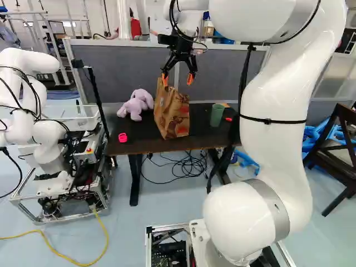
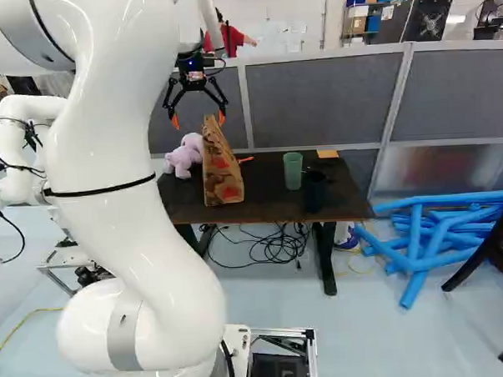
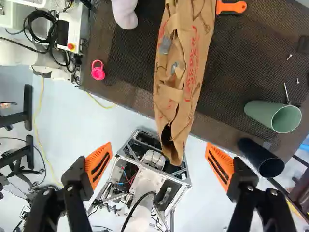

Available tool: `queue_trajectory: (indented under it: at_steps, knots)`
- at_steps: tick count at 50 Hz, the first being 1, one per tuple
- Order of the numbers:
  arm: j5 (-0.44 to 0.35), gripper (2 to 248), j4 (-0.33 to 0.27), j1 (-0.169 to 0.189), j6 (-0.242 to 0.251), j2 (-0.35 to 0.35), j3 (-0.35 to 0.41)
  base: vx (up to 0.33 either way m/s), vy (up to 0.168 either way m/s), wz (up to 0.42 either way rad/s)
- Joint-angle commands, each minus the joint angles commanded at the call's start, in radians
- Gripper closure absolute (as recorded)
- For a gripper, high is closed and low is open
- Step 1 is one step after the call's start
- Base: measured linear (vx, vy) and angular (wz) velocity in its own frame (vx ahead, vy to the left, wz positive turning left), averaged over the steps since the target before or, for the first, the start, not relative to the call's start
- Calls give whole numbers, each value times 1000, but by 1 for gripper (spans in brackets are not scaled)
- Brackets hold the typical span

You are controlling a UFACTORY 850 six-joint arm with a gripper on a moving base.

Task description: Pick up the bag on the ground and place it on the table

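Nearest the cameras, the white arm (image 2: 142, 176) is being carried on its base. At the left of the left base view, a chunky frame on the floor is being occupied by another robot (image 1: 47, 139). A yellow cable (image 1: 55, 253) is being supported by the floor before it, and a dark chair (image 1: 339, 147) is being seen at the right.

Farther ahead, a pink ring-like item (image 1: 122, 137) and a dark cup (image 2: 315, 194) are being held up by the desk (image 1: 133, 147) near its front edge. The brown paper bag (image 2: 221, 169) is being supported there too, standing between them; a green cup (image 2: 293, 172) is being kept just beside the dark one. Above the bag, the hand (image 2: 198, 120) is being held with its fingers wide apart, and nothing is being clamped.

Beside the bag, a lilac plush toy (image 1: 136, 104) is being borne by the desk, and behind the bag an orange-handled tool (image 3: 231, 7) is being partly hidden in the base views. The background is being closed off by a grey partition (image 2: 323, 98).
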State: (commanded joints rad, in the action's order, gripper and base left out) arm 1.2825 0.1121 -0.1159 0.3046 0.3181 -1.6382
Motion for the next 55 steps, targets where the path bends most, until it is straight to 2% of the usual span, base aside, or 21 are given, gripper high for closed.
queue_trajectory:
  at_steps: [55]
  knots:
    - [0,3,0,0,0,0,0,-126,-3,1]
